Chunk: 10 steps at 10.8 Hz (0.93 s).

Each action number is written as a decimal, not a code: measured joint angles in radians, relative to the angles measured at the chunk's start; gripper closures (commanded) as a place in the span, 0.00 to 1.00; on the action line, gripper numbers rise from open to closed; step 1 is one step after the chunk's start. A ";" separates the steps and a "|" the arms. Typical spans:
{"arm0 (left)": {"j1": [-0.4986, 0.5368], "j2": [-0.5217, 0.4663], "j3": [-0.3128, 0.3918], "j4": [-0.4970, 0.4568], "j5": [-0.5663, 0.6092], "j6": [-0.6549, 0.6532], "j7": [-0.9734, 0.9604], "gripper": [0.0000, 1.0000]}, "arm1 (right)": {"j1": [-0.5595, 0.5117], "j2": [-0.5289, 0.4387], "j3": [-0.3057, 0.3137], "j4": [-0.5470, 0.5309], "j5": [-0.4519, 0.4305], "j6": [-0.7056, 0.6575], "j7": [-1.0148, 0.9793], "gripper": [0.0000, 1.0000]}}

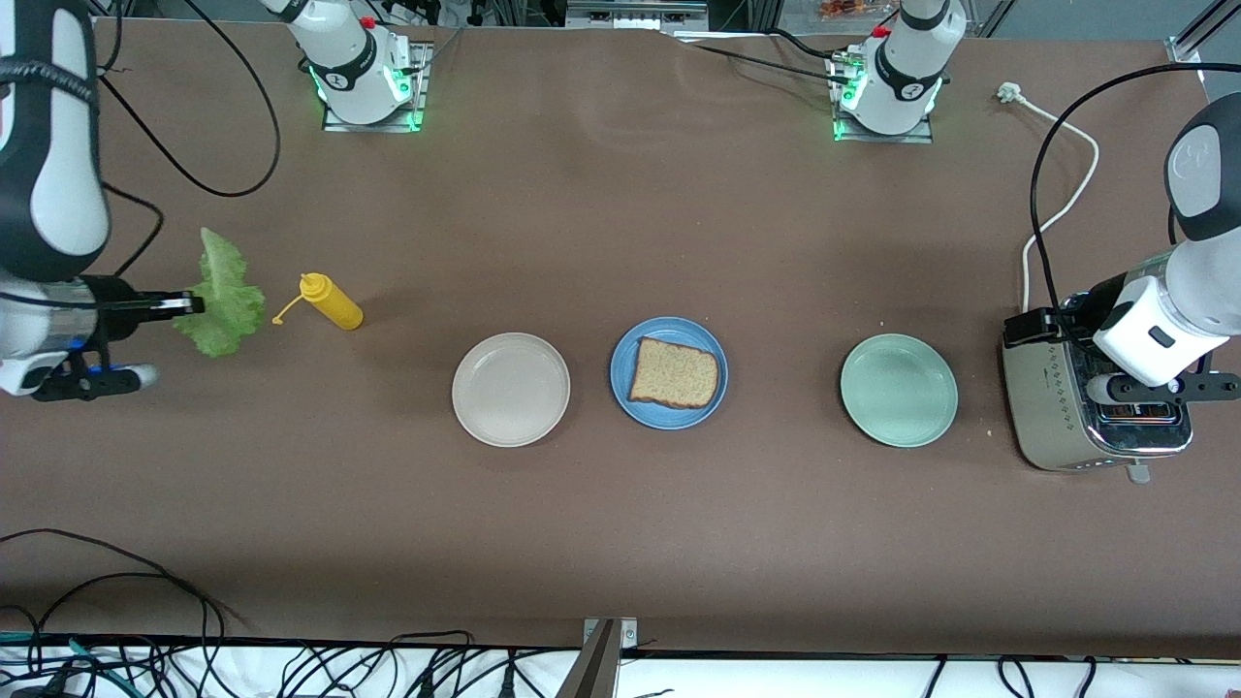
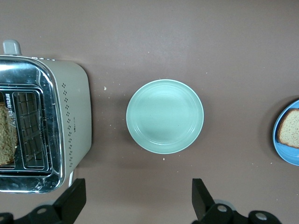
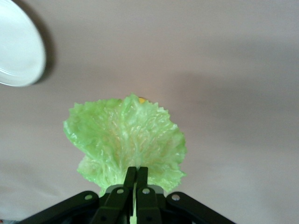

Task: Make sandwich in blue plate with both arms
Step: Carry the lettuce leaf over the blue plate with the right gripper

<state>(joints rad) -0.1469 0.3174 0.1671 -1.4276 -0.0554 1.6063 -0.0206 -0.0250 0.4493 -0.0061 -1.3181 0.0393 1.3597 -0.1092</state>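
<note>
The lettuce leaf [image 1: 225, 296] looks light, floppy and easily torn, so a pinch at its pale stem end seems the safest hold. The right gripper [image 1: 194, 305] has a different hold: its fingers [image 3: 141, 179] are closed tight on the leaf's side, the leaf hanging in the air over the table at about nine o'clock from the blue plate [image 1: 622, 380], which carries one bread slice [image 1: 675, 373]. The left gripper [image 2: 138, 196] hovers over the toaster [image 1: 1057, 427], fingers spread fully apart, holding nothing.

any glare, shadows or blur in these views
Front view: even light, soft shadows beside the blue plate. Left wrist view: sharp, with glare on the chrome toaster. Right wrist view: lettuce leaf fairly crisp, table hazy, white plate casts a dark shadow.
</note>
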 measured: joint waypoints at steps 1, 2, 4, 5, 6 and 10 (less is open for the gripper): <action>0.000 0.000 0.000 0.000 0.000 -0.001 0.000 0.00 | 0.020 0.000 0.053 0.028 0.001 -0.017 0.109 1.00; 0.000 0.000 0.000 0.000 0.000 -0.001 0.000 0.00 | 0.031 0.000 0.110 0.043 0.003 -0.018 0.212 1.00; 0.000 -0.002 0.001 0.001 0.000 -0.001 0.000 0.00 | 0.038 0.000 0.222 0.053 0.005 0.008 0.403 1.00; 0.000 -0.004 0.001 0.001 0.000 -0.001 0.000 0.00 | 0.039 0.002 0.266 0.053 0.013 0.035 0.484 1.00; 0.000 -0.006 0.001 0.001 0.000 -0.001 0.000 0.00 | 0.041 0.006 0.302 0.053 0.034 0.072 0.567 1.00; 0.001 -0.007 0.001 0.001 0.000 -0.002 -0.001 0.00 | 0.138 0.045 0.333 0.052 0.083 0.252 0.805 1.00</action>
<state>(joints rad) -0.1463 0.3108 0.1682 -1.4265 -0.0554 1.6047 -0.0221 0.1132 0.4940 0.3274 -1.2656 0.1221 1.6115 0.6953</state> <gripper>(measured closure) 0.000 0.965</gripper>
